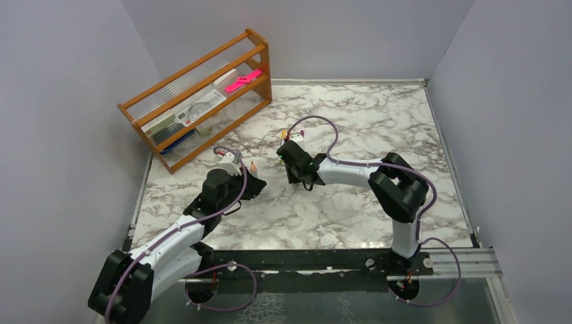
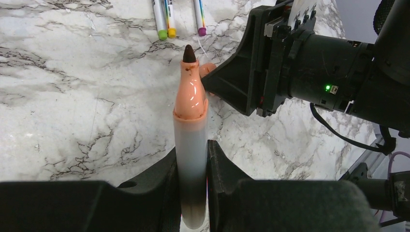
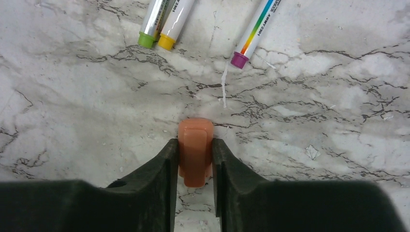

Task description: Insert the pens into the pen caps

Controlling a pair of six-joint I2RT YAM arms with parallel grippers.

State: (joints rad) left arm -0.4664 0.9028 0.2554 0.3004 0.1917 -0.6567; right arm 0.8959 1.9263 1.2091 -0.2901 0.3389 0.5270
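My left gripper [image 2: 192,150] is shut on a pen [image 2: 191,121] with a pale barrel, an orange-pink end and a dark tip that points ahead. My right gripper [image 3: 195,145] is shut on an orange-pink pen cap [image 3: 195,150] just above the marble table. In the left wrist view the cap [image 2: 209,70] sits just right of the pen tip, apart from it. Three more pens lie beyond, with a green end [image 3: 145,38], a yellow end [image 3: 167,42] and a purple end [image 3: 238,59]. In the top view the left gripper [image 1: 255,183] and the right gripper [image 1: 297,177] face each other at mid-table.
A wooden rack [image 1: 202,101] stands at the back left and holds a bright pink flat item [image 1: 243,79] and other stationery. Grey walls close in the marble table [image 1: 378,121] on three sides. A purple cable [image 1: 324,125] loops over the right arm.
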